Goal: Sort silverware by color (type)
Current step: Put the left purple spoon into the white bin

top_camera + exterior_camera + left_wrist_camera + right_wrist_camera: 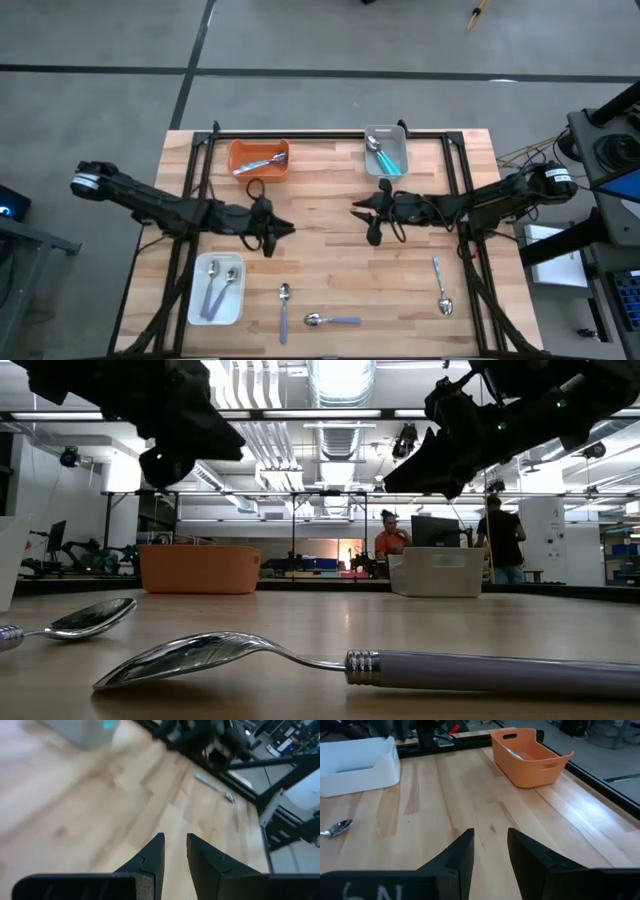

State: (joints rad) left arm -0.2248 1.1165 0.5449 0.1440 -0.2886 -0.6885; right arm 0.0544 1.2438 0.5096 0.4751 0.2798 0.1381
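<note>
Three loose spoons lie on the near part of the wooden table: two with lavender handles (284,310) (332,320) and one with a pale handle (441,285). The orange tray (260,160) holds a pale spoon, the grey tray (385,150) holds teal spoons, and the white tray (217,288) holds lavender ones. My left gripper (285,232) (175,845) hovers over the table's middle, left of centre, open with nothing between its fingers. My right gripper (358,208) (491,842) faces it from the right, also open with nothing in its gap.
Bare wood lies between the two grippers and below them. A black frame runs along the table's far edge and sides. In the low view, people (390,538) stand in the room beyond the table's far edge.
</note>
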